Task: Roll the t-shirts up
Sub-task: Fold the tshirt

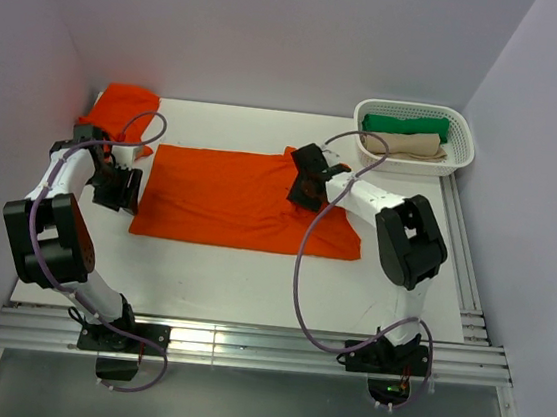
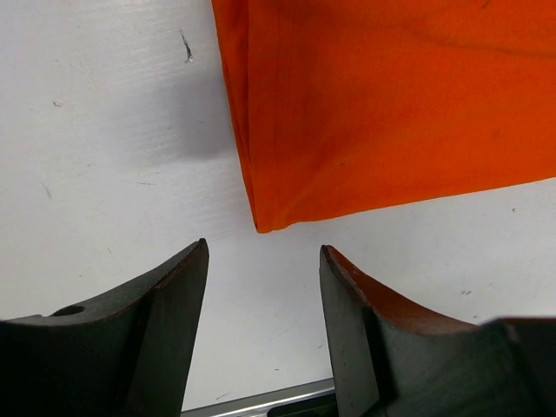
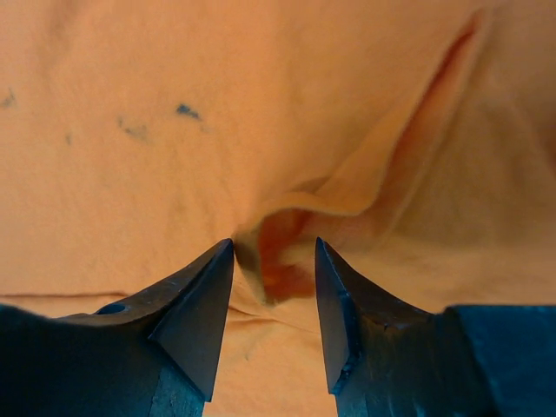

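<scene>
Flat orange t-shirt (image 1: pixel 244 200) is spread on the white surface (image 1: pixel 250 286), between the two sets of fingers. Left fingers (image 2: pixel 263 334) are held apart with nothing between them; the shirt's near corner (image 2: pixel 265 228) is seen just ahead of the tips, not touched, bare surface under the gap. Right fingers (image 3: pixel 274 326) are parted and set down on the shirt's right end; a raised pucker of cloth (image 3: pixel 287 252) is seen in the gap between the tips, with a crease running away up-right. No clamping of that fold is seen. A second orange t-shirt (image 1: pixel 121 108) is bunched at the back corner, beyond the left fingers. A white basket (image 1: pixel 461 159) with green and tan cloth is located well beyond the right fingers.
</scene>
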Robot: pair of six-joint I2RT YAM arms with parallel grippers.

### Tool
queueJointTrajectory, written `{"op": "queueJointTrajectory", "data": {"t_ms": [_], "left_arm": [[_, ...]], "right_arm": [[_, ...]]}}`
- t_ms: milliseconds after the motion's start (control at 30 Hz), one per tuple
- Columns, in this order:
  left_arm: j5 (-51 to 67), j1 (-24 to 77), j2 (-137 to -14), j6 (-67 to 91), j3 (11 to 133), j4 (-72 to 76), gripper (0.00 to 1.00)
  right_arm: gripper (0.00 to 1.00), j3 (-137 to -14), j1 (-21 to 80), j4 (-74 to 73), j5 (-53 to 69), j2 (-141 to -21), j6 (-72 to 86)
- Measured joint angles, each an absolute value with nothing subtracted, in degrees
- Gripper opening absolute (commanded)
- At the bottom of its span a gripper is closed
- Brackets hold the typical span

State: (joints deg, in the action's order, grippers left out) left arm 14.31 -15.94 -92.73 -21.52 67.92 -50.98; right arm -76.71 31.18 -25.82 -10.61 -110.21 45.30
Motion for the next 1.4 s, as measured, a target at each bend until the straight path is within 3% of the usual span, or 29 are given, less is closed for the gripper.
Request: {"op": "queueJointTrajectory", "data": {"t_ms": [200, 300, 367, 533, 967, 1400], "left_arm": [[14.3, -14.8, -92.7, -21.1, 68.1, -50.3, 0.58], [14.3, -14.3, -92.8, -21.1, 68.1, -50.2, 0.58], [14.4, -14.0, -92.9, -20.8, 68.1, -50.2, 0.57], [14.7, -13.6, -92.9, -20.2, 68.1, -50.2, 0.57], [14.7, -12.5, -92.9, -20.0, 68.1, -50.2, 0.57], [14.7, -12.5, -92.9, -19.7, 68.1, -50.2, 0.57]], "right_arm": [[0.45, -74.7, 29.0, -26.5, -12.8, -104.7, 45.1], [0.32, -73.3, 28.1, -26.6, -13.1, -101.8, 45.0], [0.17, -72.2, 28.0, -26.7, -13.2, -100.6, 44.9], [0.05, -68.0, 28.8, -26.5, -13.2, -99.3, 45.1], [0.04, -64.7, 29.0, -25.3, -12.3, -102.1, 44.9], [0.09, -74.6, 28.9, -26.0, -12.3, -109.1, 43.0]]}}
